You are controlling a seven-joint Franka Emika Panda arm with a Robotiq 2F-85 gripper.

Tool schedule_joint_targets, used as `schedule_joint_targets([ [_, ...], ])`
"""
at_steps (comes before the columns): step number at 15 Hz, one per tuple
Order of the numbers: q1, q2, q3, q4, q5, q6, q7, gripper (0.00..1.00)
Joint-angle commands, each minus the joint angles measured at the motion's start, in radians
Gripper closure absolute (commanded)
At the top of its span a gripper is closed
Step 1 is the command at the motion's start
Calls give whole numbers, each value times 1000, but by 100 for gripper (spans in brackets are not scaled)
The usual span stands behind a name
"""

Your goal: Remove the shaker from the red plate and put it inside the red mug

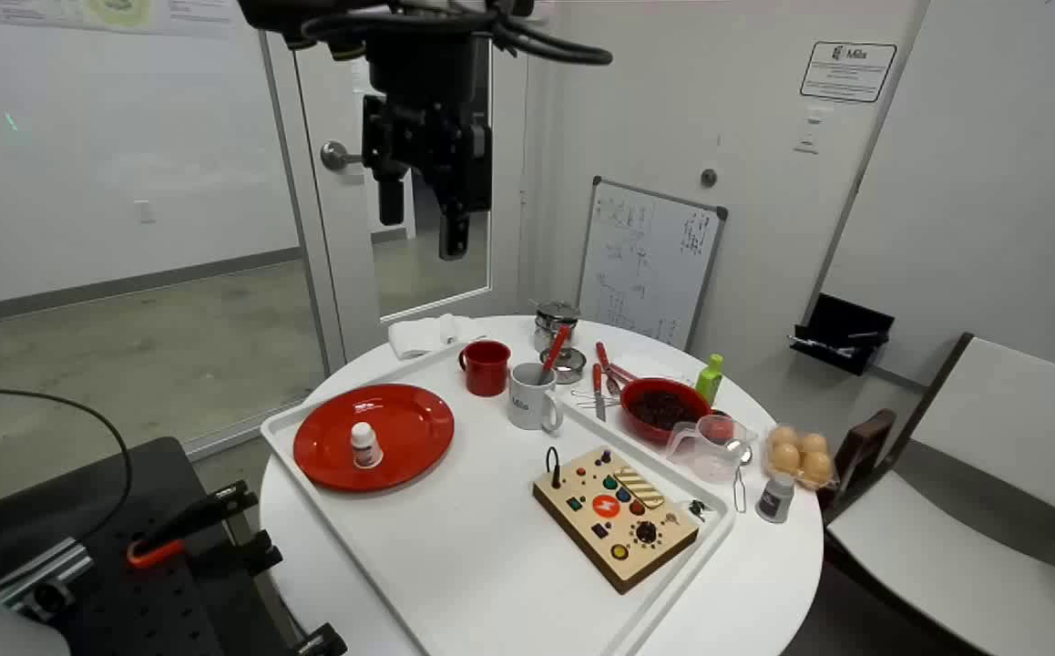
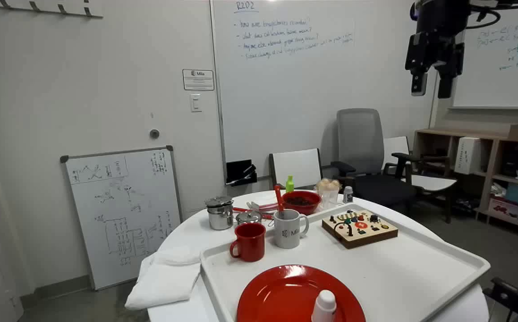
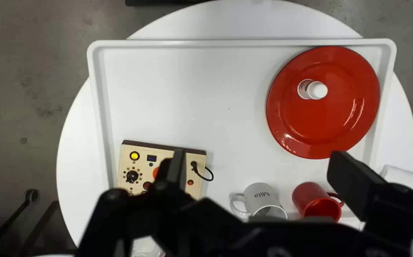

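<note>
Fingers spread wide, with nothing between them: the gripper hangs high above the table. Its target, the shaker, stands upright on the plate, within the rim and a little off the middle. The red mug is near the plate, not touching it, with a grey mug just beside. I take the step in hand to be the reach for the shaker. Best to bring the fingers squarely over the plate until they straddle the shaker, then sink straight down and stop just clear of the glossy surface. Squeeze gently; it looks light, and one finger arriving first could tip it. As for pose, the fingers point down, but the wrist view has the plate off to one side of the gap, so I'd shift across before descending.
</note>
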Motion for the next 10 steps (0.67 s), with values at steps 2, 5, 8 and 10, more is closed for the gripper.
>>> schedule_joint_targets([
  [2, 1, -2, 18, -4, 0, -5, -16, 0],
  [5, 36, 3, 76, -32, -58, -7, -52, 0],
  [8, 73, 56, 138, -55, -114, 83, -71, 0],
  [10, 82, 98, 178, -58, -173, 189, -40, 0],
])
